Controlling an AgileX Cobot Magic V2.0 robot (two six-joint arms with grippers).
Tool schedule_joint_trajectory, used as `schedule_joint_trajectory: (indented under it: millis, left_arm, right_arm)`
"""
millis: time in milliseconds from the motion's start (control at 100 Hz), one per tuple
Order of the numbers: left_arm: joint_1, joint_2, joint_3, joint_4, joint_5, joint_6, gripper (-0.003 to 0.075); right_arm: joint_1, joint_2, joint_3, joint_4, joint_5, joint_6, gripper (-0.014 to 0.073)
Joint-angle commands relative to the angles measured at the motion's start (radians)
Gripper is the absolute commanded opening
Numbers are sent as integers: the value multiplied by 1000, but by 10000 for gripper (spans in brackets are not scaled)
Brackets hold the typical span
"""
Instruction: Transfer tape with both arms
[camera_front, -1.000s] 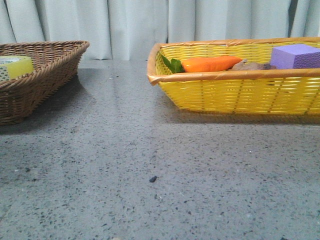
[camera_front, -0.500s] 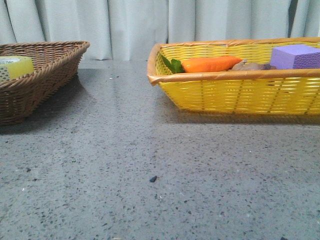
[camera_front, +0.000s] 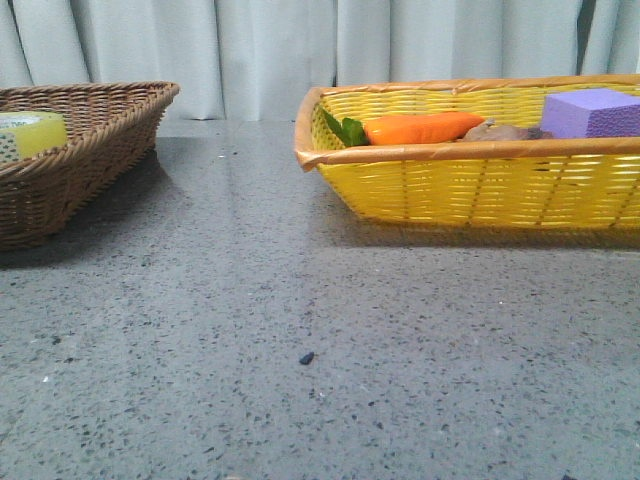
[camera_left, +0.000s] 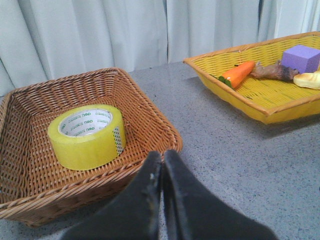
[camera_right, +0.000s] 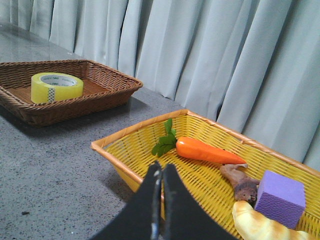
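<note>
The tape, a wide yellow roll with a white core and green lettering, lies flat inside the brown wicker basket. In the front view only its top edge shows over the basket's rim at the far left. The right wrist view shows the tape in the same basket, far from that arm. My left gripper is shut with nothing in it, hanging just outside the brown basket's near corner. My right gripper is also shut and empty, over the near rim of the yellow basket.
The yellow basket at the right holds an orange carrot toy, a purple foam block, a brown root-like piece and a pale bread-like toy. Grey speckled tabletop lies between the baskets. Curtains hang behind.
</note>
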Motion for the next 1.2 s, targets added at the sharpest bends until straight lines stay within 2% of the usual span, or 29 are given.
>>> schedule_joint_trajectory:
  millis: [0, 230, 310, 410, 510, 600, 650, 730, 810, 860, 1070, 1190]
  left_arm:
    - [1, 15, -16, -25, -67, -1, -21]
    - [1, 15, 26, -23, -83, -1, -21]
    - [1, 15, 80, 24, -132, -1, -21]
    - [1, 10, 173, 101, -318, -1, -21]
    - [1, 10, 283, 139, -570, -41, -21]
    - [1, 8, 381, 251, -748, -204, -21]
    - [1, -6, 420, 306, -783, -326, -21]
    - [1, -36, 473, 367, -782, -464, -21]
    - [1, -65, 527, 370, -772, -466, -21]
    - [1, -85, 519, 370, -650, -461, -21]
    - [1, -96, 522, 370, -443, -460, -21]
    - [-1, -96, 522, 370, -445, -457, -21]
  right_arm:
    - [-4, 13, -23, -26, -70, -1, -67]
    - [-4, 13, -23, -26, -70, -1, -67]
    - [-4, 13, -23, -26, -70, -1, -67]
    - [-4, 13, -23, -26, -70, -1, -67]
    - [-4, 13, -23, -26, -70, -1, -67]
    - [-4, 13, -23, -26, -70, -1, -67]
    - [-4, 13, -23, -26, -70, -1, -67]
    - [-4, 13, -23, -26, -70, -1, -67]
    - [-4, 13, -23, -26, -70, -1, -67]
    - [-4, 13, -23, -26, -70, -1, -67]
    - [-4, 13, -23, -26, -70, -1, -67]
    - [-4, 13, -23, -26, -70, -1, -67]
